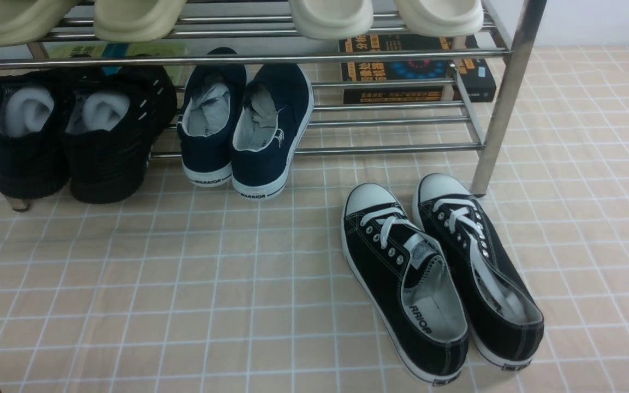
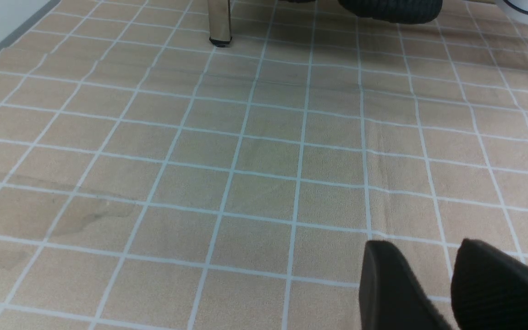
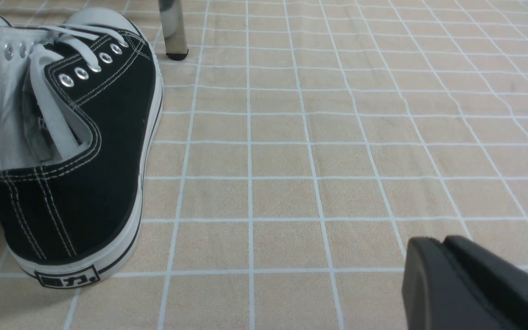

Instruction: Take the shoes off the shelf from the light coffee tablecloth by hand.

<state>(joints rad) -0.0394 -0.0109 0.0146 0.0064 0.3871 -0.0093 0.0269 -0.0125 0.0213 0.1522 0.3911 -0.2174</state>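
The left pincer (image 2: 424,247) is hovering released over the cloth (image 2: 264,192); the right pincer (image 3: 439,243) is hovering clenched, the sneakers (image 1: 375,259) lying apart from it, on the cloth.

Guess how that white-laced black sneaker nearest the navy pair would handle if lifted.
The sneaker would probably flex at its canvas-looking sides. Its thick sole should keep the bottom fairly firm. Lying sole-down, it seems unlikely to roll.

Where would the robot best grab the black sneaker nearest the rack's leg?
Probably by the heel collar of that black sneaker, from above on the robot's side: its toe points toward the rack's leg, and the open mouth lets one finger slip inside, the other behind.
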